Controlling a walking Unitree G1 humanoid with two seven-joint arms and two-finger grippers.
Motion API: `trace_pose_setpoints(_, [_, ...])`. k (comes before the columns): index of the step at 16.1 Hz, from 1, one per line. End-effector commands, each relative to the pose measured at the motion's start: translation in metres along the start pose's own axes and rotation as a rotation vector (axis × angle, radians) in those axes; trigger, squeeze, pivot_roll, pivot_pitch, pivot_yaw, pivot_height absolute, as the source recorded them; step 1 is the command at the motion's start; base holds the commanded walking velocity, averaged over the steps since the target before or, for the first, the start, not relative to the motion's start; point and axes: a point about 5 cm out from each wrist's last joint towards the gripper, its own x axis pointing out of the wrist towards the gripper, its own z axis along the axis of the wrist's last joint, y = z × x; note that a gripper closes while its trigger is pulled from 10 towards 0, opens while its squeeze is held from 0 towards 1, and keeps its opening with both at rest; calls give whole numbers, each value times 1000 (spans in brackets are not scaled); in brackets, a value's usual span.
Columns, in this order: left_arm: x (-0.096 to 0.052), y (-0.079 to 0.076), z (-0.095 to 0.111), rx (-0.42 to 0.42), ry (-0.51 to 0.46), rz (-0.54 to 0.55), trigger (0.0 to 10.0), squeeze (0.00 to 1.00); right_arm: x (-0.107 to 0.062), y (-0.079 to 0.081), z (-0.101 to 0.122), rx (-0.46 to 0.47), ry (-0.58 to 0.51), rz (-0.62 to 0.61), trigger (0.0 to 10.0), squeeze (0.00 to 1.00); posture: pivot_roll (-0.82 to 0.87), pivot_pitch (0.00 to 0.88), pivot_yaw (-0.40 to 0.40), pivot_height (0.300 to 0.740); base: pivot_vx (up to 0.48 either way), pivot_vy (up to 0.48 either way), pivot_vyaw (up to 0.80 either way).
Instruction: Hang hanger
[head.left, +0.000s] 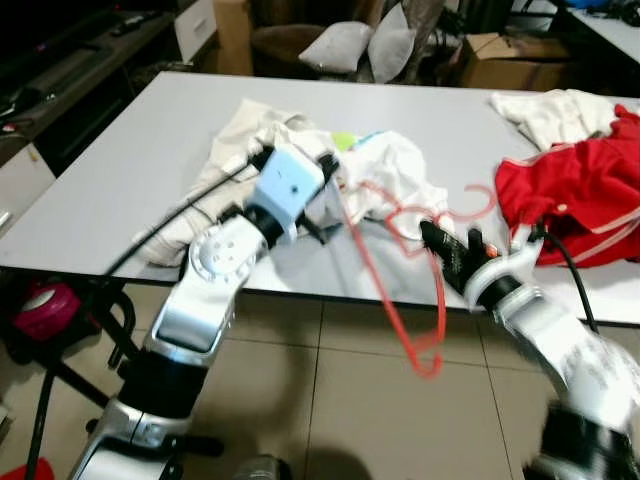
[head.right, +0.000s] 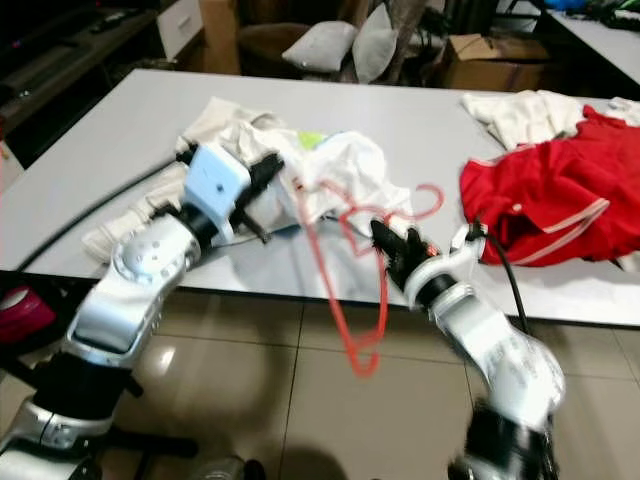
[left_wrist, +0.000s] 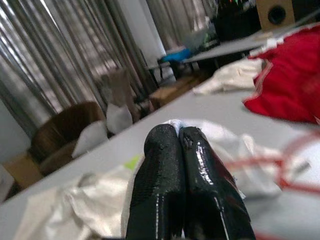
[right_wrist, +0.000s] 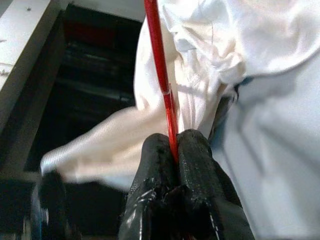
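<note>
A red wire hanger hangs in the air by the front edge of the grey table, its hook clear of the tabletop. My right gripper is shut on the hanger's wire; in the right wrist view the red wire runs out from between the closed fingers. My left gripper is shut with nothing in it, moving in the air above the heap of white clothes beside the hanger. The left wrist view has its closed fingers over the white cloth.
A red garment lies on the table to the right, with more white cloth behind it. Cushions, an armchair and a cardboard box stand beyond the table. A pink object sits low on the left over tiled floor.
</note>
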Motion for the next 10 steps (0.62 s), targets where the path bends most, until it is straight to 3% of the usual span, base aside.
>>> trace_pose_setpoints(1, [3,1,6,7,-33,9,0,0,0,10,-2,-12,23,37,10000,0,-2,7,25,740,0,0,0])
trace_pose_setpoints(4, [4,-3,20,14,-129,-40,0,0,-4,9,-7,25,15,27,10000,0,-3,4,32,740,0,0,0])
trace_pose_setpoints(7, [-3,-17,13,41,-109,-179,0,0,0,14,7,65,-40,52,10000,0,1,2,30,740,0,0,0])
trace_pose_setpoints(10, [-9,-22,19,60,-163,-251,0,0,7,2,10,126,-27,12,10000,0,12,0,22,740,0,0,0])
